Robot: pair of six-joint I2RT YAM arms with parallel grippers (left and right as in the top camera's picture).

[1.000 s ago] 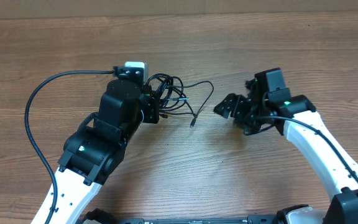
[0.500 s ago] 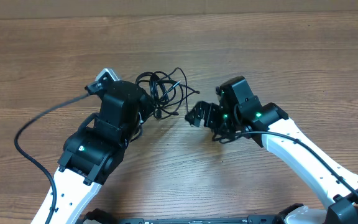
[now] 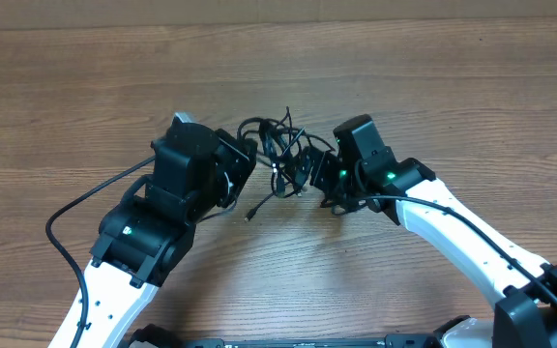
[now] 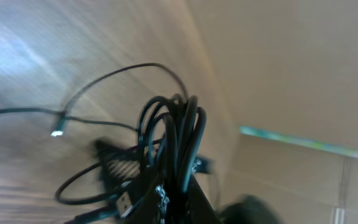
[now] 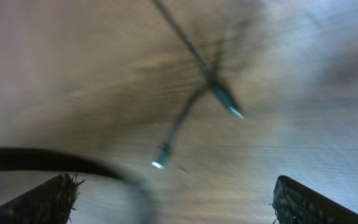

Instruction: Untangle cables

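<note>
Left claw (image 4: 171,205) clamps the bunched cables (image 3: 280,155) (right claw (image 5: 174,183) gapes).

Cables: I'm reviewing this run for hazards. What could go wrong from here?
The left gripper pinches the cables as one bunch, so pulling could tighten the tangle. The right gripper, open beside it, might close on several cords at once. Both wrist views are blurred, so aim may be off.

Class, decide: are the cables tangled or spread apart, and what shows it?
Tangled: the cables sit bunched in overlapping loops, and the left wrist view shows several loops clumped together.
</note>
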